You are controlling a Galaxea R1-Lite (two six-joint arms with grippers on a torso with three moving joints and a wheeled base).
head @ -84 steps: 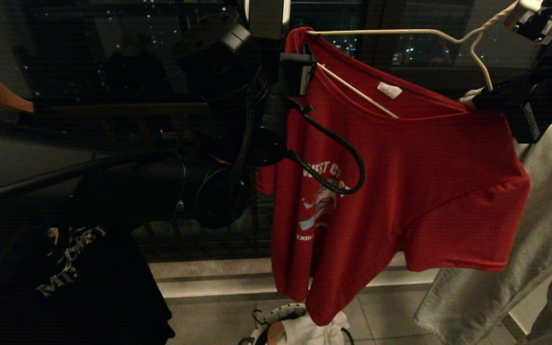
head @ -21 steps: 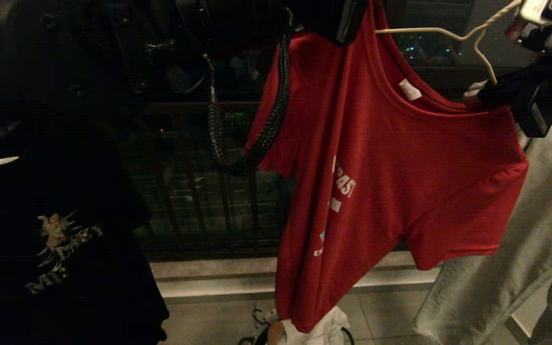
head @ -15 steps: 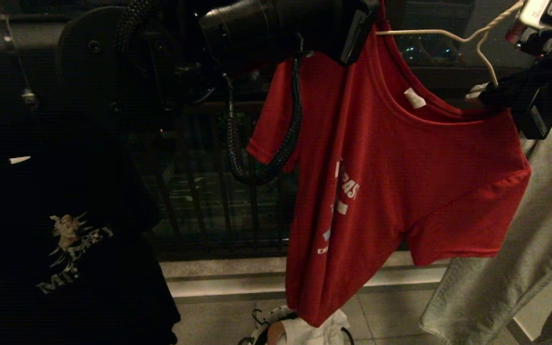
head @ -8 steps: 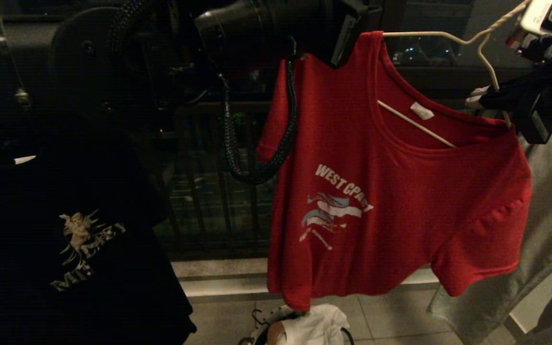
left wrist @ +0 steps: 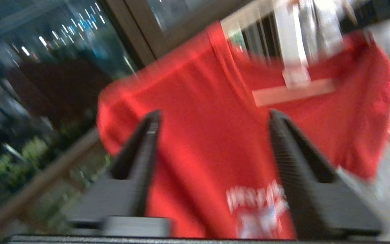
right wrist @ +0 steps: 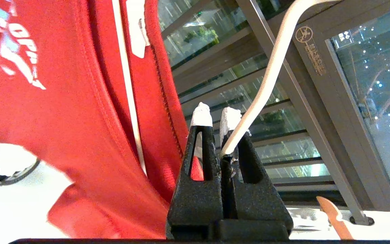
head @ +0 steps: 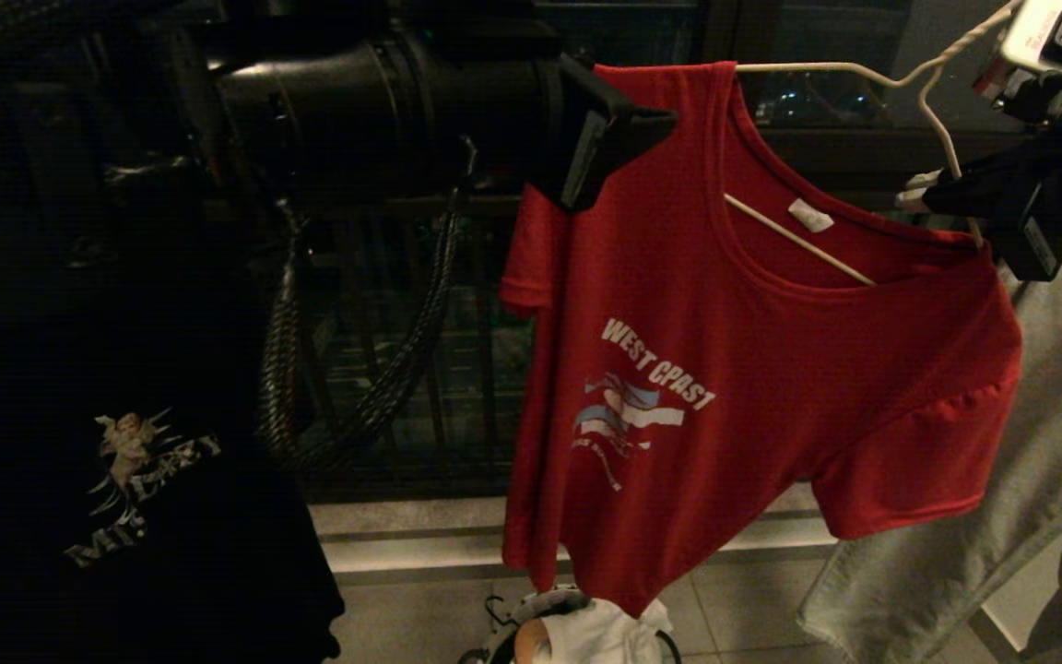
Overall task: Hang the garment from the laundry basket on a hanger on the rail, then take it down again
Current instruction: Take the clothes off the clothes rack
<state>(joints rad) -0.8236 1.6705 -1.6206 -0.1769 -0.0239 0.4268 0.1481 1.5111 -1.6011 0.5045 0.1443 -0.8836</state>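
Released a moment ago, the garment (head: 752,369) now drapes lopsided on the hanger (head: 826,69), above the laundry basket (head: 531,613). Left tool (left wrist: 212,122) gapes just beside its shoulder; right tool (right wrist: 215,115) pinches the hanger's wire. Soft, light cloth will likely slide, so take it at the collar.

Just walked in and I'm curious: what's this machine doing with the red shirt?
The robot is putting a red T-shirt on a thin white hanger. Its right gripper is shut on the hanger's wire, holding it up in the air. Its left gripper is open next to the shirt's shoulder, holding nothing. The shirt hangs lopsided, with one hanger arm showing through the neck opening. A laundry basket stands on the floor below.
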